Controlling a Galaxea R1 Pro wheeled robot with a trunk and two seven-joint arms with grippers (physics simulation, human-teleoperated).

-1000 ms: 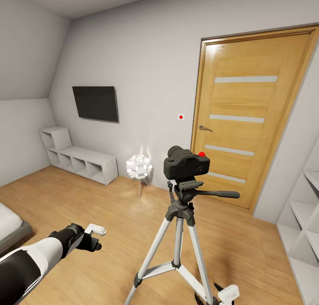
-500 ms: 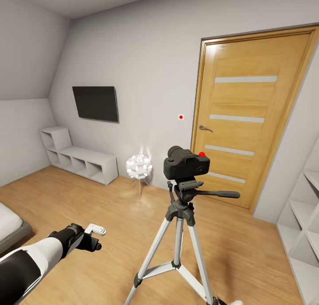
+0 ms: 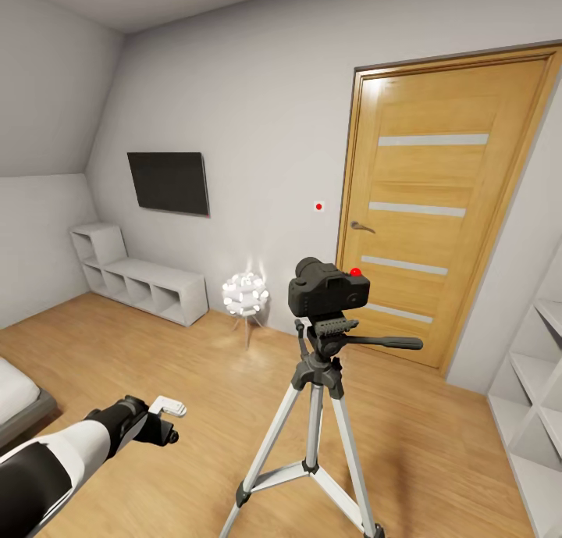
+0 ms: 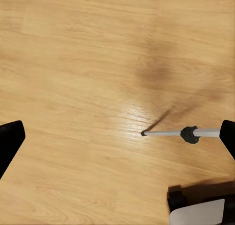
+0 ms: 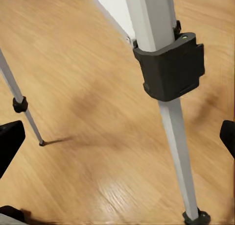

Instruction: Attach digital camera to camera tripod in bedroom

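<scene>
The black digital camera [image 3: 329,289], red dot on top, sits on the pan head of the camera tripod [image 3: 315,382], which stands on the plank floor before the door. My left gripper [image 3: 167,407] hovers low, left of the tripod and apart from it. In the left wrist view the left gripper [image 4: 117,137] is open over bare floor, with a tripod leg [image 4: 171,133] beyond it. My right gripper [image 5: 117,139] is open, close to a tripod leg with a black clamp [image 5: 171,68]; nothing lies between its fingers.
An oak door [image 3: 437,202] stands behind the tripod. White cube shelving [image 3: 140,282] and a dark wall screen [image 3: 169,182] are at the left. A glowing lamp [image 3: 245,294] sits by the wall. More shelves [image 3: 538,366] are at the right, a bed corner [image 3: 16,397] at the left.
The right gripper's white tip has sunk out of the head view's bottom edge. My left arm has dropped very slightly. Camera and tripod have not moved.
</scene>
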